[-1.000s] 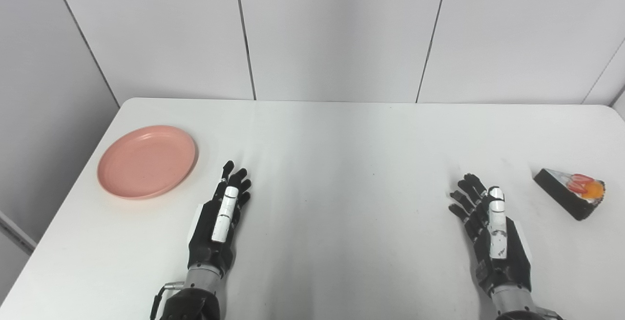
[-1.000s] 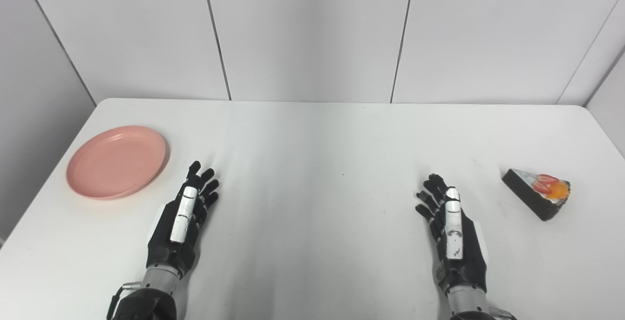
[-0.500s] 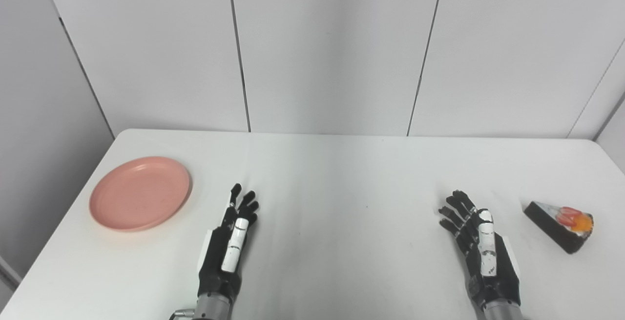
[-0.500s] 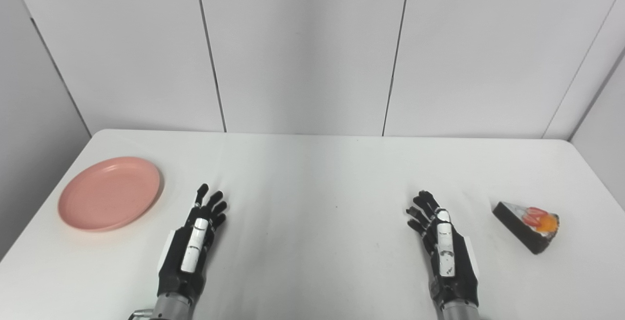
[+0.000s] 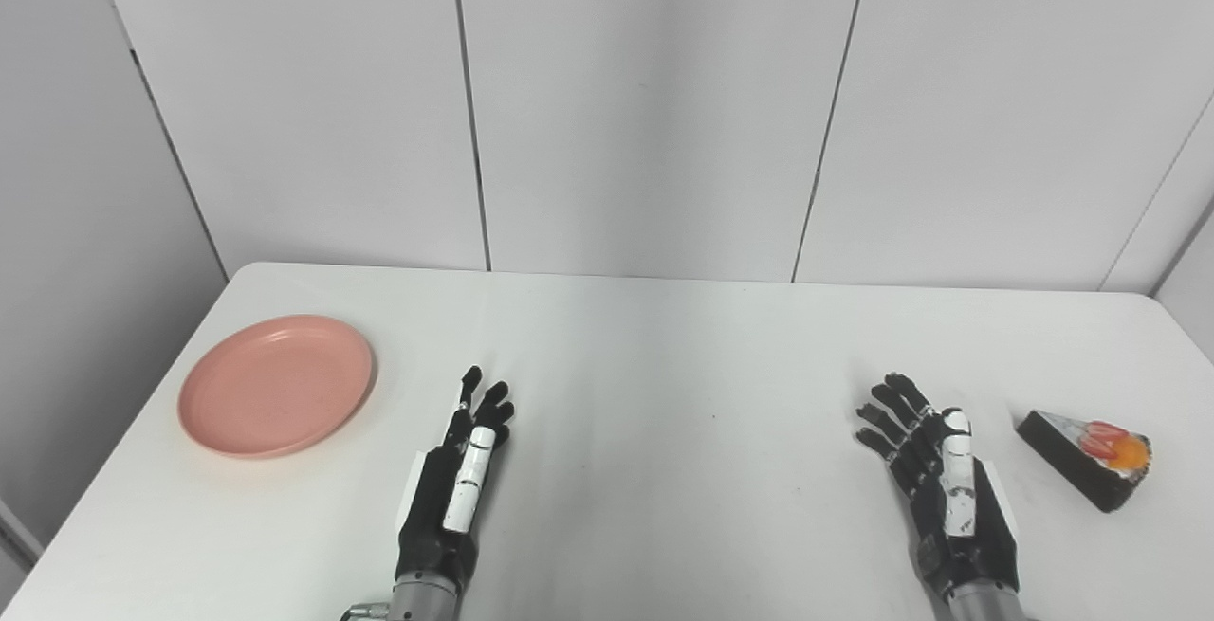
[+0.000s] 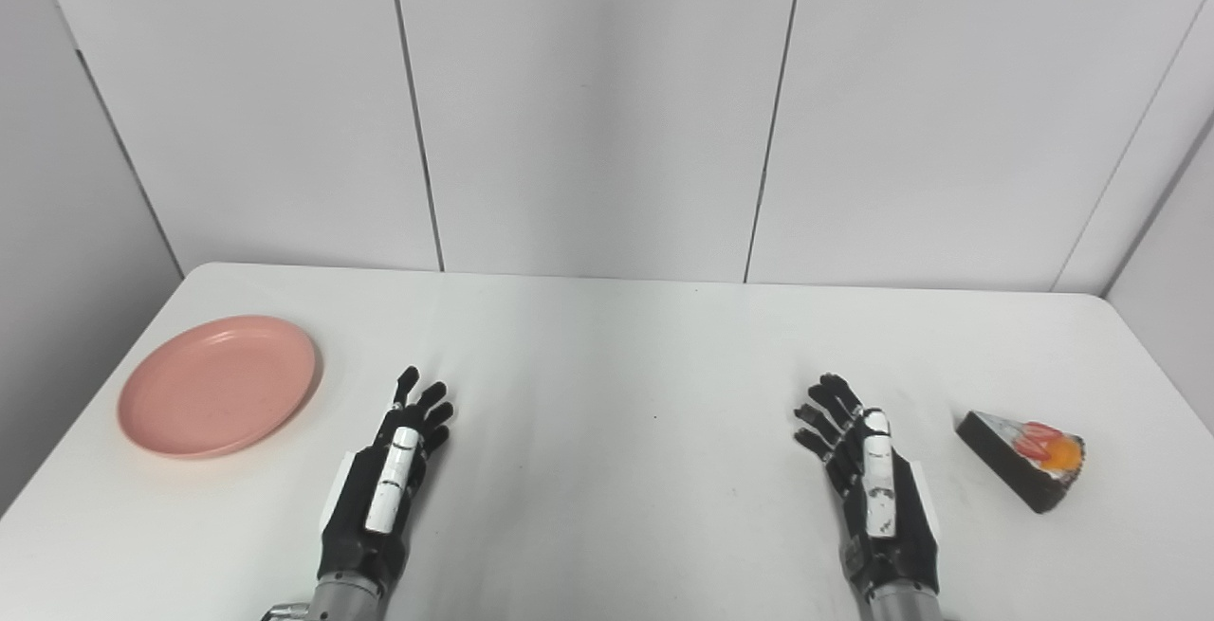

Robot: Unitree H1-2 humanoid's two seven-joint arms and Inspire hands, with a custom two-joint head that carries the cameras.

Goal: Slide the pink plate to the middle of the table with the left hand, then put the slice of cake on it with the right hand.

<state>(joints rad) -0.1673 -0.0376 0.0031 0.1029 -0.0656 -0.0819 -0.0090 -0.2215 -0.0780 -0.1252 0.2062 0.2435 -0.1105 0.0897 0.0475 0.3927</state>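
The pink plate (image 5: 276, 384) lies flat near the left edge of the white table (image 5: 664, 384). A dark wedge of cake (image 5: 1086, 458) with red and orange fruit on top sits at the far right. My left hand (image 5: 455, 493) rests over the table to the right of the plate, open, fingers stretched forward, holding nothing. My right hand (image 5: 939, 488) is left of the cake with a gap between them, also open and empty.
Grey wall panels (image 5: 645, 100) rise directly behind the table's far edge. The table's left edge runs close beside the plate, and its right edge lies just beyond the cake.
The camera has tilted up, so the whole scene sits lower in the picture. Both hands stay open and in much the same places; plate and cake have not moved.
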